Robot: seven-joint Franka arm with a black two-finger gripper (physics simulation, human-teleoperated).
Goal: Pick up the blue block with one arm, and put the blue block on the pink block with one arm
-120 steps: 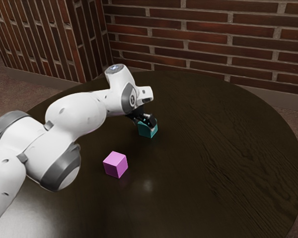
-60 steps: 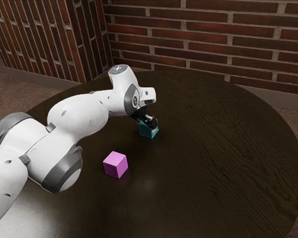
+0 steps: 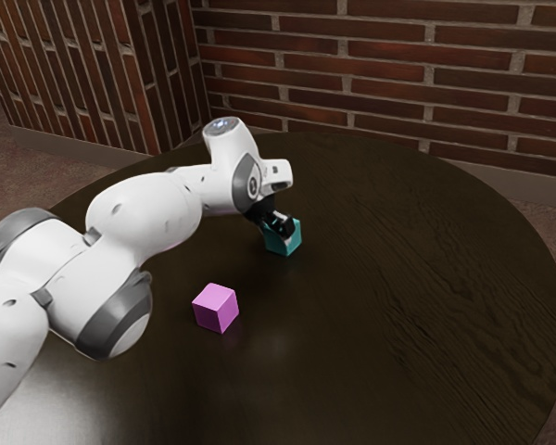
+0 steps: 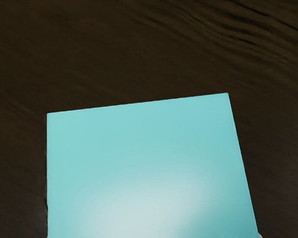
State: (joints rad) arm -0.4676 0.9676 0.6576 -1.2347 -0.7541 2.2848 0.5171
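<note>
- Blue block point(image 3: 287, 241), teal in shade, sits near the middle of the round dark wooden table point(image 3: 426, 278), pinched at its upper part by the black gripper point(image 3: 277, 225).
- The two fingers close on the block from opposite sides, so the hand is clamped on it rather than spread.
- The block looks slightly tilted in the exterior view; whether its underside touches the tabletop cannot be told.
- The white arm point(image 3: 148, 218) comes in from the exterior view's left, its big lower links lying low over the table edge, and its forearm reaches toward the exterior view's right.
- The arm's wrist point(image 3: 246, 176) stands above the block, and the hand slants downward from it to the block.
- In the wrist view a flat face of the blue block point(image 4: 146, 168) lies directly under the hand, with the dark wood grain of the table point(image 4: 139, 49) beyond it.
- The pink block point(image 3: 214, 307) rests flat on the table, apart from the blue block, nearer the camera and toward the exterior view's left.
- A brick wall point(image 3: 398, 65) stands behind the table.
</note>
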